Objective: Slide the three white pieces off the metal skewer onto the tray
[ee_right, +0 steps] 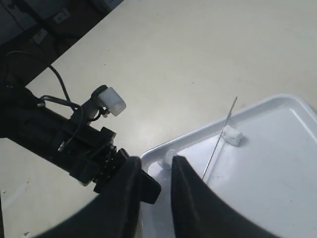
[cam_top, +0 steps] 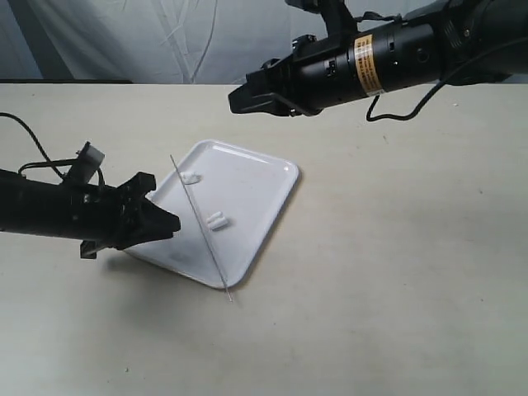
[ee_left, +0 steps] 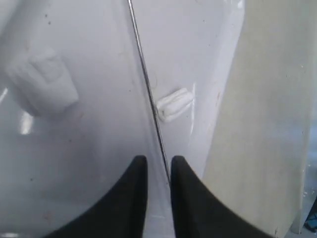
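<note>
Two white stubby pieces [cam_top: 219, 220]: off the rod, loose on the flat white glossy rectangular tray [cam_top: 264, 186]. One near mid-tray, one apart toward the far rim. Looks unfinished as far as sliding goes.

Long thin grey metal skewer [cam_top: 200, 227]: bare, laid slantwise across tray, near tip overhanging rim onto table.

Black left gripper [ee_left: 158, 163]: low at tray edge. Jaws parted narrowly, straddling the rod's middle without clamping it. Probably a closing stance.

Black right gripper [ee_right: 156, 166]: raised behind tray, well clear. Jaws a slit apart, empty. Likely parked out of the way.

Matte beige tabletop [cam_top: 396, 280]; pale draped cloth [cam_top: 165, 33] behind.
</note>
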Robot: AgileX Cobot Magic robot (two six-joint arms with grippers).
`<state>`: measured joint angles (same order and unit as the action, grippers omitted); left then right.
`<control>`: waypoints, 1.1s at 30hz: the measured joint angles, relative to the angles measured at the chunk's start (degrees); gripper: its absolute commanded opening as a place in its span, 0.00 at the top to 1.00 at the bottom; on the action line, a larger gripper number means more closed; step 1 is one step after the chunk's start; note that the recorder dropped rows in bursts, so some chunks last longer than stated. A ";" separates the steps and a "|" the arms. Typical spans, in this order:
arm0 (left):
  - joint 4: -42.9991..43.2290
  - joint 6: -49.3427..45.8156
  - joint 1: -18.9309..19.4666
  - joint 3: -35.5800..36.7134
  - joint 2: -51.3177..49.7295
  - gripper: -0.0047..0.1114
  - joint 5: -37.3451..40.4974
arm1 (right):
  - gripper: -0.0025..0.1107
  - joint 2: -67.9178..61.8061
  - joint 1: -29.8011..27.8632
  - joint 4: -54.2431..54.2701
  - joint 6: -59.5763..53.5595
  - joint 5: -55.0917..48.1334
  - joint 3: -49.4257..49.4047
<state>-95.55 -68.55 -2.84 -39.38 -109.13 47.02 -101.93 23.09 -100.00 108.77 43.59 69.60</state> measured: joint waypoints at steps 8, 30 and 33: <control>13.17 -2.18 0.00 2.14 17.44 0.96 -12.69 | 0.89 13.35 0.00 -0.13 -6.37 -5.62 -1.10; 65.06 41.24 0.00 12.52 78.05 0.96 -26.18 | 0.91 47.93 -0.13 -0.02 -15.81 -44.03 -34.62; 74.75 50.28 0.00 12.56 82.87 0.96 -22.73 | 0.91 51.76 -0.13 -0.02 -15.81 -44.13 -36.90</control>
<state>-20.79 -18.28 -2.84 -26.82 -26.26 24.28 -50.17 22.95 -100.02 92.95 -0.54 32.70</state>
